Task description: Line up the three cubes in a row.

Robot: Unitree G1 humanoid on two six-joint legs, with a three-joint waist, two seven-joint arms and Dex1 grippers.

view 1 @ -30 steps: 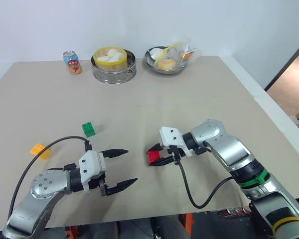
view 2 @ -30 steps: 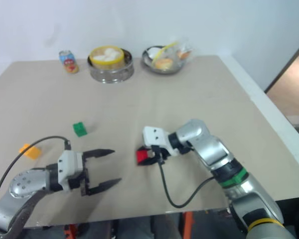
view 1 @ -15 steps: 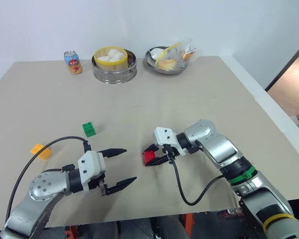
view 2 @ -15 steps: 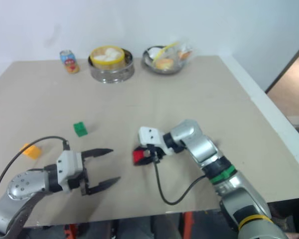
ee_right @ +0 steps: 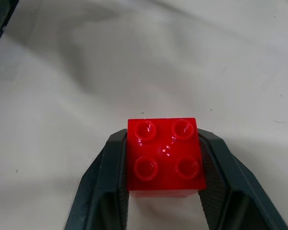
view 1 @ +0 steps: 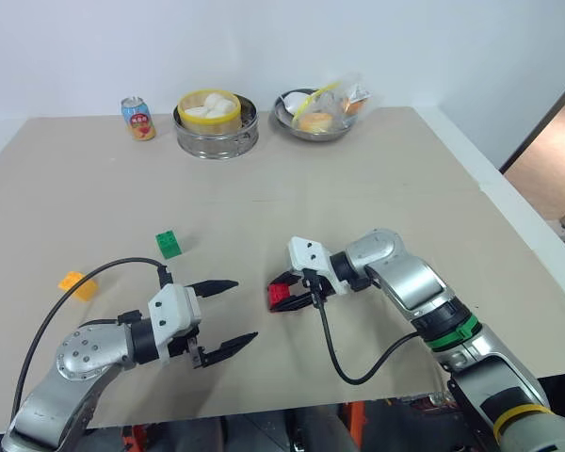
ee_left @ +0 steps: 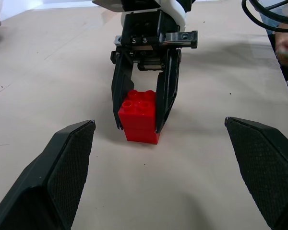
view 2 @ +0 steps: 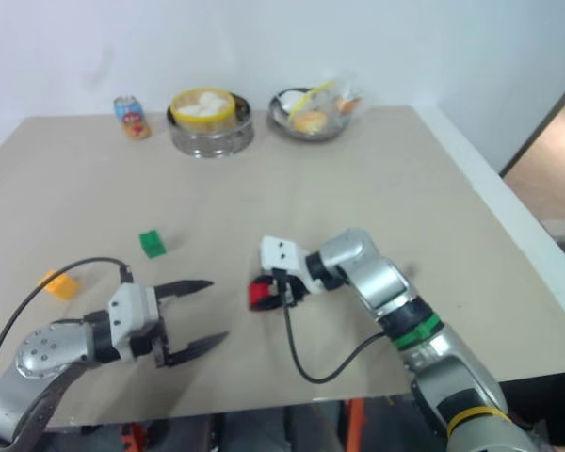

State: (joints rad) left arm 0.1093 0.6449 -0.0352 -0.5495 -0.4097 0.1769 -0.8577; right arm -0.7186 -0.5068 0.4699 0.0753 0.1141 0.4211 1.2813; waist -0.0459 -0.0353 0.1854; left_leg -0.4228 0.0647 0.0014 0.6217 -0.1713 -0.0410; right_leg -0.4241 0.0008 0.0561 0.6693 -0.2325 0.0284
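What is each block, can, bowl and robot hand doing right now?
red cube: upright on the table, between the right gripper's fingers.
green cube: lying free.
orange-yellow cube: lying free.
left gripper: open, empty.
right gripper: fingers around the red cube.
soda can: standing upright.
steamer: uncovered, buns inside.
bowl: holding food.

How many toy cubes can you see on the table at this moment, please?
3. The red cube sits between the right pincer fingers, the green cube lies farther back to the left, and the orange cube lies near the table's left edge.
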